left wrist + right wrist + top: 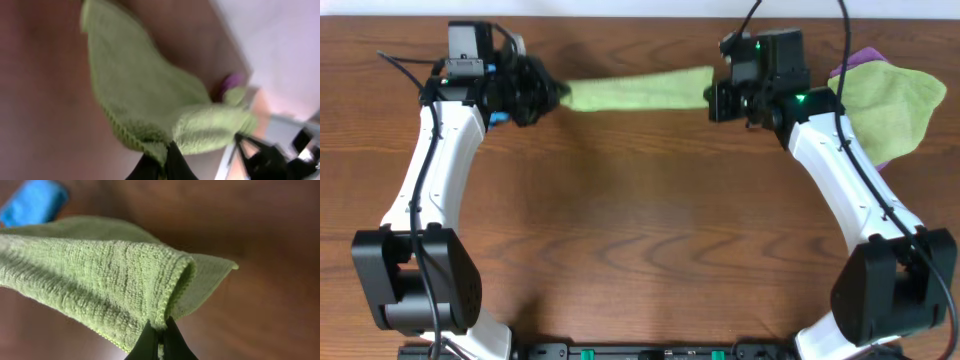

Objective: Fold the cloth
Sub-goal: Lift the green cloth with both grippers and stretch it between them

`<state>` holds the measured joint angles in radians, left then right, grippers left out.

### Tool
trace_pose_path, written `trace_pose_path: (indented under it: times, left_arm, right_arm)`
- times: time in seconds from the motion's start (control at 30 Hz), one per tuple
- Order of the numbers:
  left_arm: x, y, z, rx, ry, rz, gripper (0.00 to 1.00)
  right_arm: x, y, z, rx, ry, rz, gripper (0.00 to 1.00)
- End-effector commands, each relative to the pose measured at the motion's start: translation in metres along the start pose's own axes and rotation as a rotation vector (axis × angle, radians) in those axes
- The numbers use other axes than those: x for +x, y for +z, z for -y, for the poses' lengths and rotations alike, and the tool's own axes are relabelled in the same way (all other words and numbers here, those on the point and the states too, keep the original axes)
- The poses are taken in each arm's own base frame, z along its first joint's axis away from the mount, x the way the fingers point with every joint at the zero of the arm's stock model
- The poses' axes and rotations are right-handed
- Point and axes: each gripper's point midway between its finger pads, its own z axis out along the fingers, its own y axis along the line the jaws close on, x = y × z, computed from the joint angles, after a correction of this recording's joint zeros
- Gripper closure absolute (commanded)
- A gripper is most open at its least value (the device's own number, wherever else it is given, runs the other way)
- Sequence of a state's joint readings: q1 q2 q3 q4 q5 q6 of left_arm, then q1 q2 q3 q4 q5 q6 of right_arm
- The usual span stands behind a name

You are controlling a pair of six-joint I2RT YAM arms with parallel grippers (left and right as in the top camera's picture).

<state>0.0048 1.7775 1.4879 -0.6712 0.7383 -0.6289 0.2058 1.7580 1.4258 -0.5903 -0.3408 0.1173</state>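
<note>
I saw the cloth (150, 100) blurred ahead of my left gripper (165, 161); beyond my right gripper (160, 337), a blue cloth (32, 202) ran off-frame.

Lime-green cloth (640, 88); brown woodgrain table (640, 230)

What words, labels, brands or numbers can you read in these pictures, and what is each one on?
None can be read.
The cloth, pinched at its ends by the left gripper and right gripper, shows no print or tag in any view.
The right arm's housing shows green lights but no legible marking.
</note>
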Motion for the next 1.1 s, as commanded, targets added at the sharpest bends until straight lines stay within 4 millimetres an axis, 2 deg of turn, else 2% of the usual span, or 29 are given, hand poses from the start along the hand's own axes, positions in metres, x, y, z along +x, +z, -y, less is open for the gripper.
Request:
trace_pose_path:
  times: [0.0, 0.07, 0.17, 0.27, 0.47, 0.6, 0.67, 0.77, 0.93, 1.07]
  left_arm:
    - [0.023, 0.0, -0.013, -0.07, 0.126, -0.08, 0.94]
    - [0.044, 0.0, -0.029, -0.153, 0.126, -0.151, 0.94]
    - [0.064, 0.001, -0.042, -0.221, 0.133, -0.215, 0.94]
    - [0.09, 0.01, -0.058, -0.256, 0.114, -0.296, 0.94]
    - [0.148, 0.027, -0.106, -0.344, 0.044, -0.457, 0.94]
    - [0.173, 0.03, -0.126, -0.384, 0.011, -0.522, 0.94]
    - [0.181, 0.03, -0.133, -0.398, -0.001, -0.543, 0.94]
    - [0.182, 0.03, -0.133, -0.399, -0.002, -0.546, 0.94]
    - [0.18, 0.03, -0.129, -0.387, -0.015, -0.526, 0.94]
    - [0.17, 0.037, -0.121, -0.359, -0.041, -0.469, 0.94]
  right_arm:
    - [0.015, -0.007, 0.009, 0.031, 0.006, -0.062, 0.99]
    - [0.038, -0.009, 0.011, 0.039, 0.032, -0.155, 0.99]
    - [0.064, -0.014, 0.012, 0.047, 0.055, -0.258, 0.99]
    - [0.094, -0.019, 0.013, 0.054, 0.081, -0.369, 0.99]
    - [0.145, -0.02, 0.018, 0.064, 0.137, -0.523, 0.98]
    - [0.17, -0.021, 0.019, 0.063, 0.163, -0.59, 0.99]
    - [0.186, -0.023, 0.02, 0.067, 0.179, -0.634, 0.98]
    - [0.199, -0.028, 0.02, 0.071, 0.193, -0.672, 0.98]
    - [0.196, -0.032, 0.021, 0.096, 0.215, -0.652, 0.99]
    - [0.19, -0.039, 0.02, 0.127, 0.255, -0.619, 0.99]
